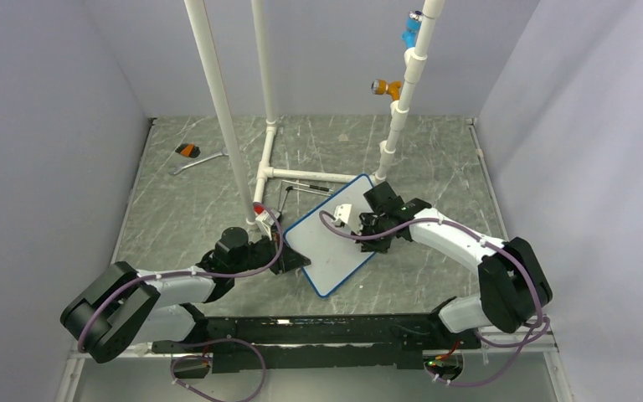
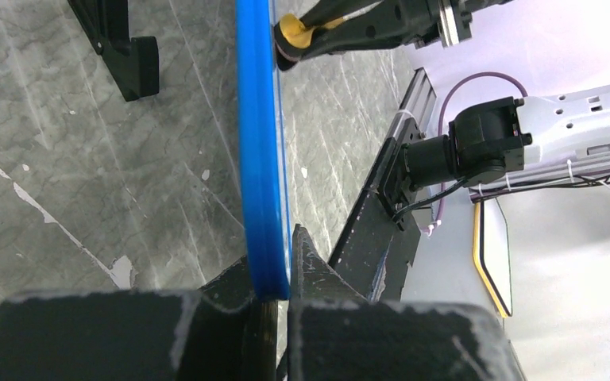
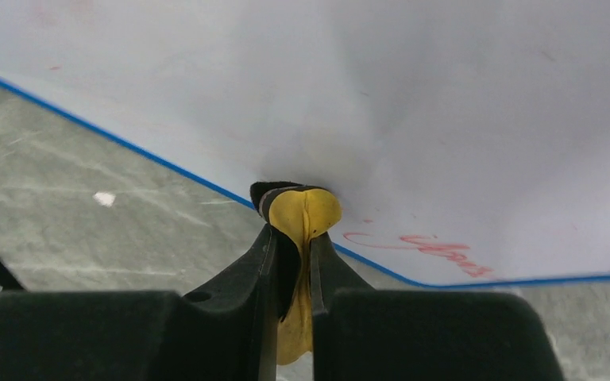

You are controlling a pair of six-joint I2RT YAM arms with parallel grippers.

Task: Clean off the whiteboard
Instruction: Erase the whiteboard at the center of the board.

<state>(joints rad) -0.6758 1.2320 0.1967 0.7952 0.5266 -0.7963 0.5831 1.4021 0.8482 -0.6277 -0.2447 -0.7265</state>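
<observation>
One whiteboard [image 1: 331, 251] in left gripper [image 2: 275, 274], one yellow pad [image 3: 305, 214] in right gripper [image 3: 294, 255]

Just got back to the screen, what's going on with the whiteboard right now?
The left gripper is shut on the blue-framed edge of the whiteboard, steadying it. The right gripper is shut on a yellow wiper, its tip against the white face near the frame. Most of the face looks clean, but a red scribble shows beside the wiper, so erasing isn't finished.
</observation>
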